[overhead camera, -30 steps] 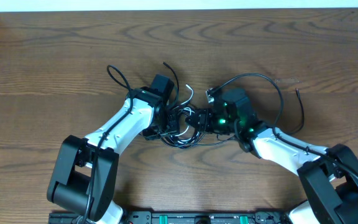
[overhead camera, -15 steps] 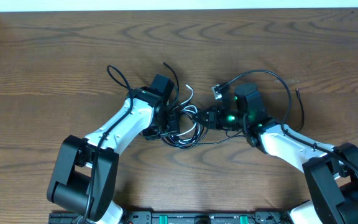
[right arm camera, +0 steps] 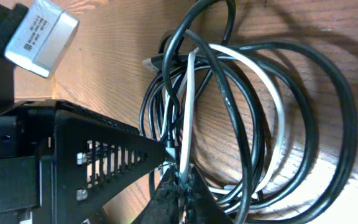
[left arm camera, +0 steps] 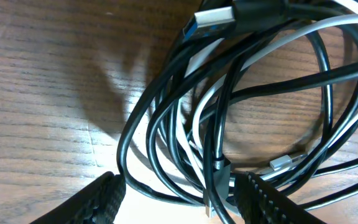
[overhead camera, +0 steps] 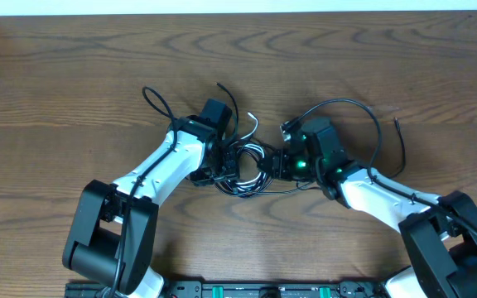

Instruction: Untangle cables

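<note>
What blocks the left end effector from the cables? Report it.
Nothing visible. The left end effector is open, with the cables lying on the table right between its fingers.

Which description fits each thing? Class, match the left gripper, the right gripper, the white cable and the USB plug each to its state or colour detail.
Column one:
1. left gripper
2. right gripper
3. white cable
4. USB plug

Column two:
A. shut, pinching the white cable
B. metal tip with blue inside
C. open, fingers either side of the bundle
D. looped among the black cables

Pairs: 1-C, 2-A, 3-D, 4-B
</note>
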`<state>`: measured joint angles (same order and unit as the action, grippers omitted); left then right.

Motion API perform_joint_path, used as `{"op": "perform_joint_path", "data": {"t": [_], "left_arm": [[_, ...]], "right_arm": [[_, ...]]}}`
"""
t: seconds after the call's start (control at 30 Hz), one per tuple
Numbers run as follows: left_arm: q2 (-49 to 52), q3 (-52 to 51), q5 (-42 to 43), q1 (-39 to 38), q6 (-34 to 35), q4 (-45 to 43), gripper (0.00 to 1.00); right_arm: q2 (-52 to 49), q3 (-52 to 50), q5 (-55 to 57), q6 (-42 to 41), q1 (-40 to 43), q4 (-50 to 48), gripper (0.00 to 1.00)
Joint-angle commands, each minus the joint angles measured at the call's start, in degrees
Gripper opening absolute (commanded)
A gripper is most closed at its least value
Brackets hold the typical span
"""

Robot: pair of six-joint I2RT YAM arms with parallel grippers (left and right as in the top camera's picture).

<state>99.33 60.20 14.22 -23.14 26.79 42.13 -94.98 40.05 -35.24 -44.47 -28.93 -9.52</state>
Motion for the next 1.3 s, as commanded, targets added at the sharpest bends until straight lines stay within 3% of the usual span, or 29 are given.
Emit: {"op": "perform_joint_path", "data": {"t": [0.0, 0.27, 0.67, 0.8, 0.93, 1.03, 1.07, 1.27], "left_arm": [[0.02, -0.26, -0.79, 0.20, -0.13, 0.35, 0.61], [0.02, -0.26, -0.26, 0.20, -1.79, 0.83, 0.61], [0.02, -0.26, 12.39, 3.13, -9.66, 1.29, 0.61], [0.02, -0.26, 12.37, 3.58, -9.66, 1.27, 0.61], [0.02, -0.26, 12.28, 3.56, -9.66, 1.25, 0.61], [0.02, -0.26, 12.11, 3.56, -10.23, 1.27, 0.61], [0.02, -0.26, 12.11, 3.56, -10.49, 1.27, 0.61], [0.02, -0.26, 11.69, 3.67, -10.54, 1.29, 0.61]], "right_arm": [[0.55, 0.22, 2.75, 0.87, -0.74, -0.11, 0.05], [-1.53, 0.22, -0.04, 1.18, -0.72, -1.64, 0.13], [-7.69, 0.22, -6.99, 0.39, -0.63, -10.25, 0.21], [-12.33, 0.22, -13.64, 0.37, -0.50, -18.69, 0.21], [-16.17, 0.22, -19.96, -4.31, -0.28, -30.75, 0.15], [-16.46, 0.22, -19.10, -7.23, 0.61, -30.47, 0.08], [-16.46, 0.22, -19.41, -7.45, 0.96, -30.40, 0.01], [-14.45, 0.22, -21.49, -7.13, 2.71, -30.84, 0.01]]}}
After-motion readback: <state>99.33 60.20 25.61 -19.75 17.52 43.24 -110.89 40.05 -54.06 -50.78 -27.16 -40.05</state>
